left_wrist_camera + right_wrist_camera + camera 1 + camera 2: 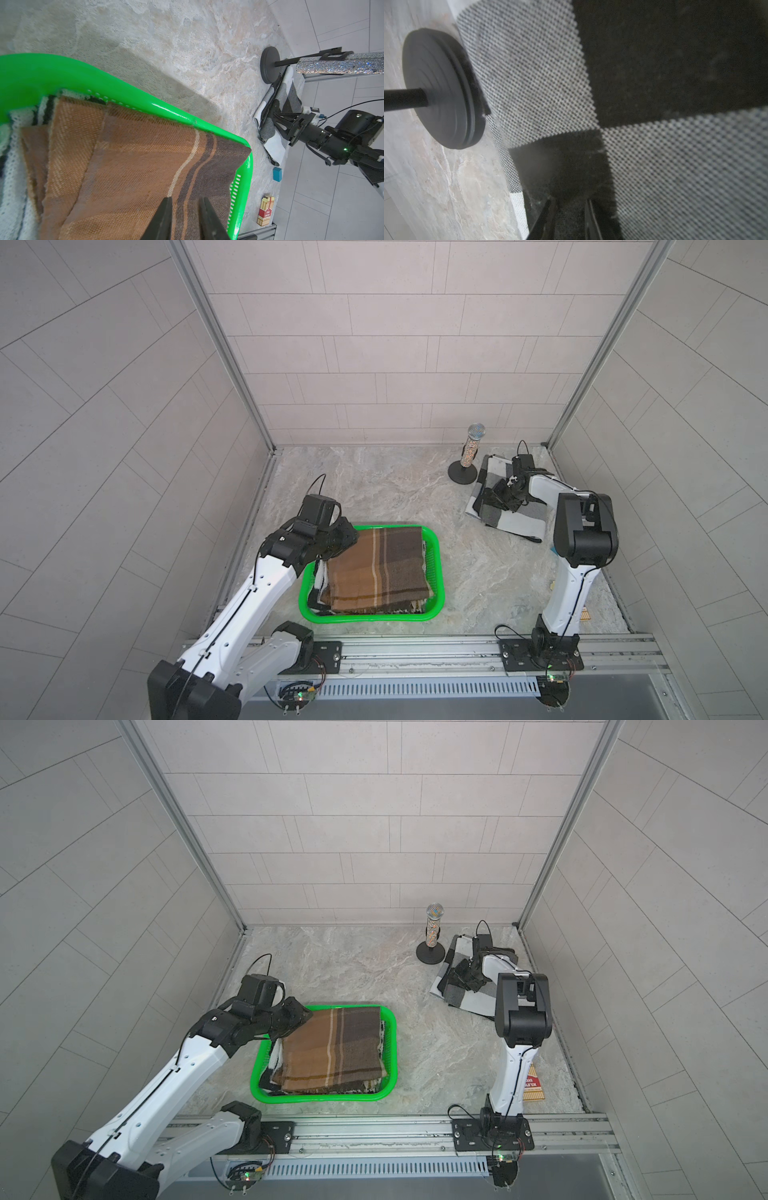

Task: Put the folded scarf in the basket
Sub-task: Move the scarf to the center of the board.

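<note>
The bright green basket (374,617) (324,1097) (124,97) sits front left on the marble table. In it a folded brown plaid scarf (374,568) (332,1048) (135,166) lies on top of a white-and-black scarf (12,166). My left gripper (353,537) (307,1013) (185,199) hovers over the brown scarf's far-left corner, its jaws slightly apart with nothing between them. At the back right lies a folded grey, black and white checked scarf (523,518) (478,1002) (529,72). My right gripper (488,499) (453,979) (570,200) is down on its left edge, with dark fabric between the jaws.
A glittery microphone (471,452) (434,928) stands on a round black base (440,89) touching the checked scarf's far-left corner. Near the right arm lie a small blue block (277,174) and a red-and-tan box (266,211) (534,1085). Walls close three sides.
</note>
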Robot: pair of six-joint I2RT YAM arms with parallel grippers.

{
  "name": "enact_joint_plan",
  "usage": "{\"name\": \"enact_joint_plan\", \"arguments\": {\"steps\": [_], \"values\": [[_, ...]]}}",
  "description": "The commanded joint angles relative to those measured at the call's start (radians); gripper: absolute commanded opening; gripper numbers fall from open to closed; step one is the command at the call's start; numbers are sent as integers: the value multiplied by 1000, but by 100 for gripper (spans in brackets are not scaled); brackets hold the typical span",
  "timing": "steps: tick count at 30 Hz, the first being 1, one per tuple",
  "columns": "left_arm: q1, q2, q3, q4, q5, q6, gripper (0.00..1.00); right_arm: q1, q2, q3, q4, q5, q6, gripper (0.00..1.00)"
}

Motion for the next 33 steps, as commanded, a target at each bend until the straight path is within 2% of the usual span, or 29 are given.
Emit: {"name": "enact_joint_plan", "arguments": {"steps": [1, 9, 14, 17, 20, 23, 29, 33], "values": [[-7, -2, -6, 29, 9, 12, 28, 43, -62, -120, -53, 29, -1, 29], [-8, -4, 1, 34, 11, 10, 27, 128, -292, -443, 25, 26, 28, 29], [-12, -5, 6, 37, 12, 6, 28, 201, -465, -579, 3, 18, 21, 29], [-16, -2, 15, 37, 9, 8, 27, 215, -578, -603, -22, 22, 12, 31], [-17, 7, 19, 49, 6, 8, 28, 205, -633, -547, -37, 82, 4, 35], [-21, 22, 33, 59, 9, 7, 27, 158, -571, -438, -20, 77, 14, 36], [-26, 69, 92, 53, 34, 51, 28, 75, -255, -175, -11, 35, 49, 32], [-26, 126, 138, 36, 68, 97, 28, 69, -112, -54, -53, 35, 41, 33]]}}
